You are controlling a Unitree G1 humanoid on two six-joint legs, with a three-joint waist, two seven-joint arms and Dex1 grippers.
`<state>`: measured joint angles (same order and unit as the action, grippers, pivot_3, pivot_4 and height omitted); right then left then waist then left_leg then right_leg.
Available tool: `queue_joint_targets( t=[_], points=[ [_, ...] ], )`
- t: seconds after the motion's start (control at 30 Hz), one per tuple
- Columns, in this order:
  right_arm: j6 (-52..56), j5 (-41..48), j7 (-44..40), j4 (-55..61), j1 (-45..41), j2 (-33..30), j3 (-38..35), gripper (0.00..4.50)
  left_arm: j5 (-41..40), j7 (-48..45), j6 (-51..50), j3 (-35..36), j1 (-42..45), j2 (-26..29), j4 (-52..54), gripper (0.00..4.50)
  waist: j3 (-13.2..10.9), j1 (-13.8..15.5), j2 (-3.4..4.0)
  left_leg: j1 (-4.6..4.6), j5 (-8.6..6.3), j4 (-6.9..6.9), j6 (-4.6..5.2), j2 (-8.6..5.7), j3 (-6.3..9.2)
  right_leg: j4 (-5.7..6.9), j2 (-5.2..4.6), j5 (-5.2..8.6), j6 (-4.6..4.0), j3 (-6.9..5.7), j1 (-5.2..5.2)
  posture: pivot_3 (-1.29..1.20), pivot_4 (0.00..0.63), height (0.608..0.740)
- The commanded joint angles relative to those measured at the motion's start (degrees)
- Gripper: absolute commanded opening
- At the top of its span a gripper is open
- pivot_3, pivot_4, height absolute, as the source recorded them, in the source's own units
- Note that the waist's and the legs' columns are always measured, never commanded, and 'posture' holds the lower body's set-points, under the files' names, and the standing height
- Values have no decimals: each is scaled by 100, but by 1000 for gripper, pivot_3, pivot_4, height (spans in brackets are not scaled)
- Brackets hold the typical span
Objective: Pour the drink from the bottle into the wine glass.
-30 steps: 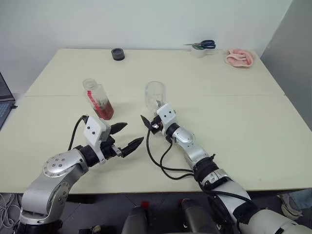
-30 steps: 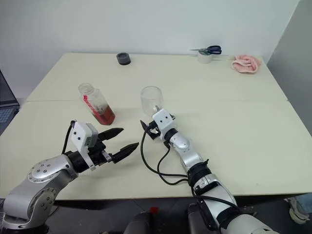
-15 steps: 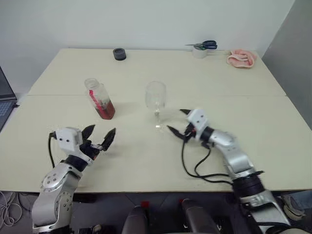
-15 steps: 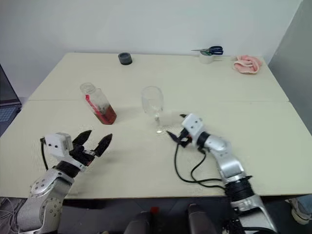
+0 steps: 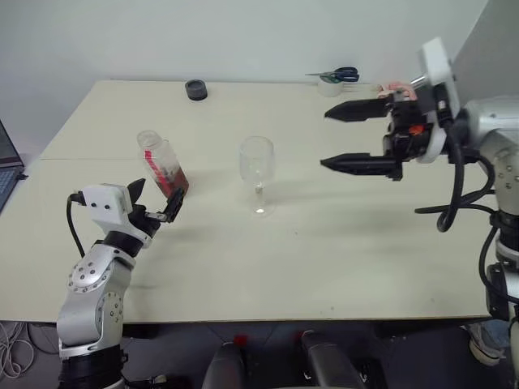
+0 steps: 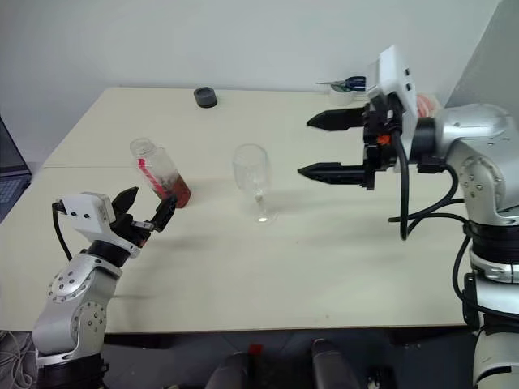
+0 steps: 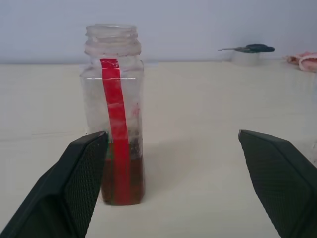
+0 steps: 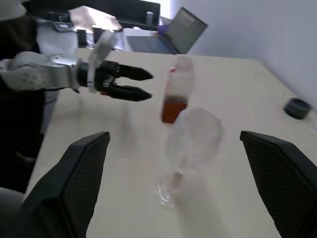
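Meanwhile, the left gripper [image 5: 156,203] hovers spread wide just short of the small clear plastic bottle [image 5: 162,165] with its red label strip, the reddish-brown drink [image 7: 123,179] pooled in its base. Beyond it to the right, the clear stemmed wine glass [image 5: 258,172] stands empty and upright on the cream table [image 5: 324,251]. Further right, the right gripper [image 5: 351,136] hangs raised, fingers wide, holding nothing.

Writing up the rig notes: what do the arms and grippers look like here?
Silver-grey metal arm links with round joint housings. The left gripper and the right gripper each have two black, tapered, textured fingers, a white boxy camera housing at the wrist and loose black cables. The right gripper shows orange-red accents.
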<state>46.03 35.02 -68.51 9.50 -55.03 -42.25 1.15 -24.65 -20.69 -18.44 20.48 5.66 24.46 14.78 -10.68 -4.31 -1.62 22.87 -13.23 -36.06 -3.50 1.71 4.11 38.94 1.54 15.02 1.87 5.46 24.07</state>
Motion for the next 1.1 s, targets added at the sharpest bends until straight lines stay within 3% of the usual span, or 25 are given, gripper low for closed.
queue_joint_targets(
  t=[0.03,0.37,0.67,1.1],
  points=[
    [183,273,-4,215,-347,88,21,4487,82,258,-240,111,229,166,94,4500,-2,18,0,2,0,-2,0,-6,-1,1,-9,-1,2,0,0,0,150,740],
    [187,282,139,250,-451,326,234,4487,84,316,-725,177,602,594,20,4500,-3,90,0,4,1,-5,-1,-9,1,0,-16,-4,7,-8,1,0,150,740],
    [-69,-207,692,-187,-733,674,405,4487,115,-738,-164,-19,1511,1160,-1513,4500,-4,94,2,1,1,-5,-1,-9,0,3,-14,-4,6,-11,2,0,150,740],
    [-78,-514,1046,-264,-839,936,477,4487,455,-1587,884,-434,2557,1072,-3503,4500,-4,103,2,9,-2,-1,-6,-9,7,3,-18,-21,-23,-23,8,0,150,740]
  ],
)
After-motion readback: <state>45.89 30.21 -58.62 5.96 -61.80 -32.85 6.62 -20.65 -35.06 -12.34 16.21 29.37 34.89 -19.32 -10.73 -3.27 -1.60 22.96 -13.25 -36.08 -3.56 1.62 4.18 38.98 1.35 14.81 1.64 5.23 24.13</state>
